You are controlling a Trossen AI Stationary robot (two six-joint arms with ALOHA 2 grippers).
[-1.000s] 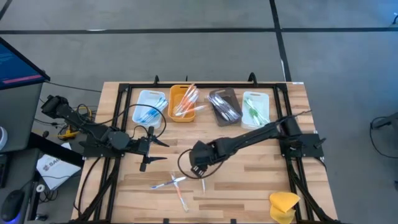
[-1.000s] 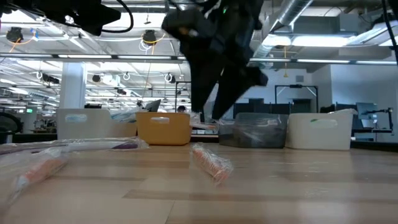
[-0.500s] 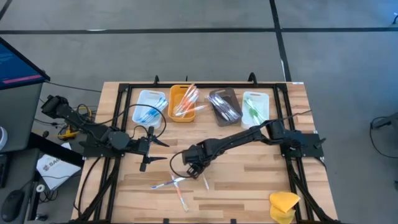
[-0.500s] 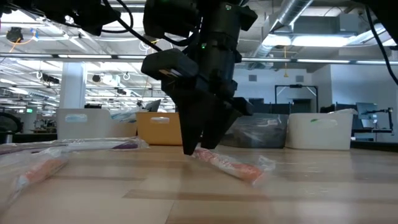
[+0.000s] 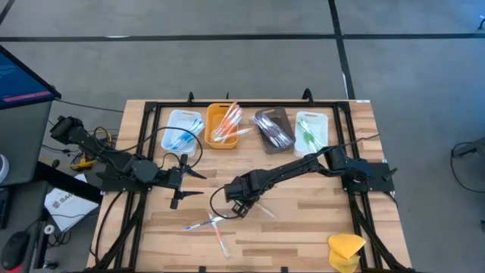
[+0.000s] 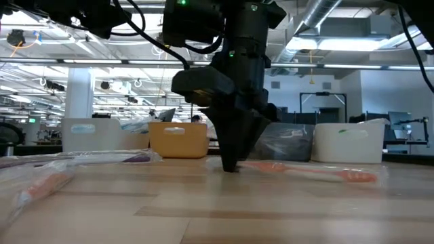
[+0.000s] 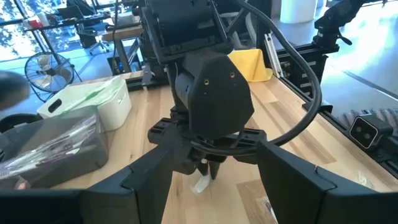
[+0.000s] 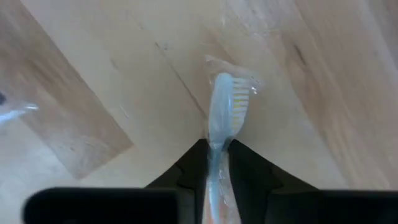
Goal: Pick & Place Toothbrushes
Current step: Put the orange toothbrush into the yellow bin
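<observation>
Clear-wrapped, orange-handled plastic toothbrush [image 8: 225, 112] sits pinched between the right end effector's [image 6: 230, 165] narrowed fingers, seemingly gripped; next, lift from the wooden tabletop [image 5: 303, 220] beneath it.

Table layout, seen from above

Along the far edge of the table [image 5: 303, 220], four trays in a row: first tray [image 5: 183, 126] at left, second tray [image 5: 221, 130] just beside it, third tray [image 5: 273, 129] next, fourth tray [image 5: 311, 130] at right, each with toothbrushes in it. Near mid-table, right gripper [image 5: 241, 209] down at the board, a wrapped toothbrush [image 6: 319, 171] lying flat beside it. Left gripper [image 5: 189, 182] well left of that. Two loose toothbrushes [image 5: 208, 224] nearer the front edge. Sponge-like lump [image 5: 345, 249] at the front right corner.
</observation>
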